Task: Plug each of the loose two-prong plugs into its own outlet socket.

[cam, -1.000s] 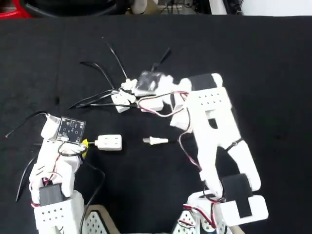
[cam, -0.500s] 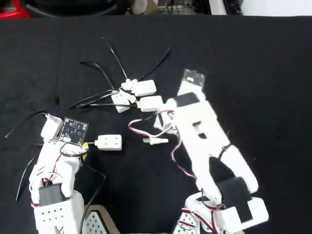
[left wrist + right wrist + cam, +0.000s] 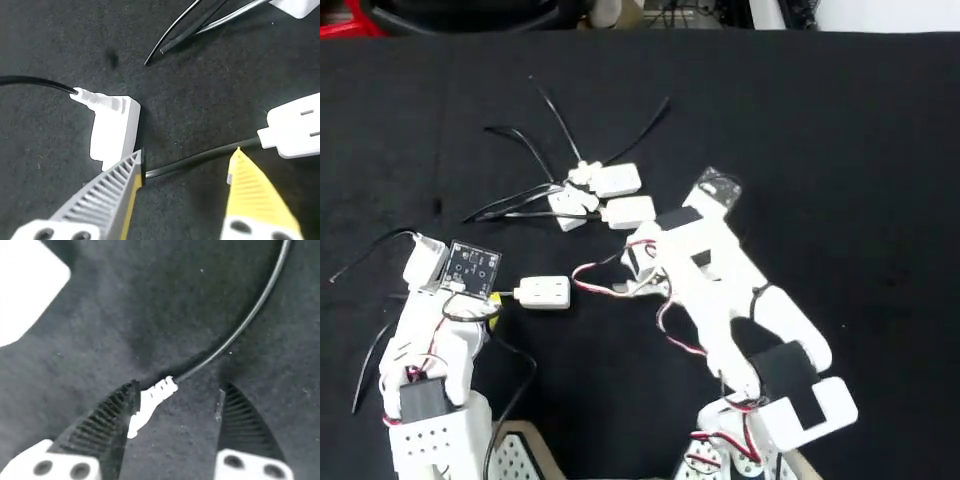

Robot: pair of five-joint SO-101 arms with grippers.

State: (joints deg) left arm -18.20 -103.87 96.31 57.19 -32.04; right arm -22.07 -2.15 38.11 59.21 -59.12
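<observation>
A small white two-prong plug [image 3: 150, 402] with a thin black cable lies on the black cloth between the fingers of my open right gripper [image 3: 177, 387], close to one finger. From above, that gripper [image 3: 634, 272] hangs over the plug at the table's middle. A white outlet socket [image 3: 543, 292] lies just left of it. My left gripper [image 3: 187, 154] is open, with the socket's black cable [image 3: 200, 157] running between its fingers and the socket [image 3: 297, 131] just beyond the yellow finger [image 3: 250, 190]. A white socket with a plug [image 3: 114, 131] in it lies beside the grey finger.
A cluster of white sockets and plugs [image 3: 616, 181] with black cables fans out at the back centre. The left arm [image 3: 430, 350] stands at the front left. Bare black cloth [image 3: 860, 150] spreads to the right.
The right arm has swung back from the far cluster toward the front and left, bringing its gripper over the loose plug. The left arm has stayed put.
</observation>
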